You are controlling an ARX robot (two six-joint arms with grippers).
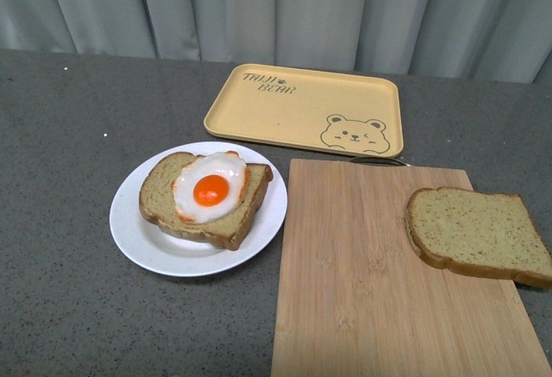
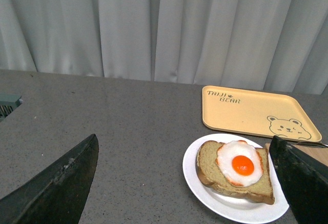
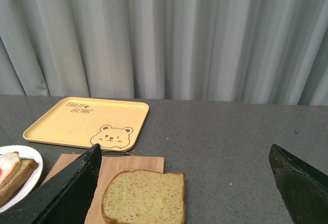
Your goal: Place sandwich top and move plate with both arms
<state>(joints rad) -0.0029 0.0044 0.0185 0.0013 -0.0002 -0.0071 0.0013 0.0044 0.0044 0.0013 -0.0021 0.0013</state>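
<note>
Lying untouched on the board (image 1: pixel 362 291), right of frame: sandwich top (image 1: pixel 479 232). Plate (image 1: pixel 172 258) with egg slice (image 1: pixel 159 200) sits centre-left. Left end effector (image 2: pixel 183 139) and right end effector (image 3: pixel 184 147) gape empty. Both steps undone.

The plate (image 1: pixel 142 252) sits left on the worktop (image 1: pixel 60 135), bearing an egg-topped bread slice (image 1: pixel 159 191). At its four o'clock lies a cutting board (image 1: pixel 362 282), the sandwich top (image 1: pixel 479 235) on its right edge. At the plate's one o'clock, behind, lies a tray (image 1: pixel 302 109).
</note>
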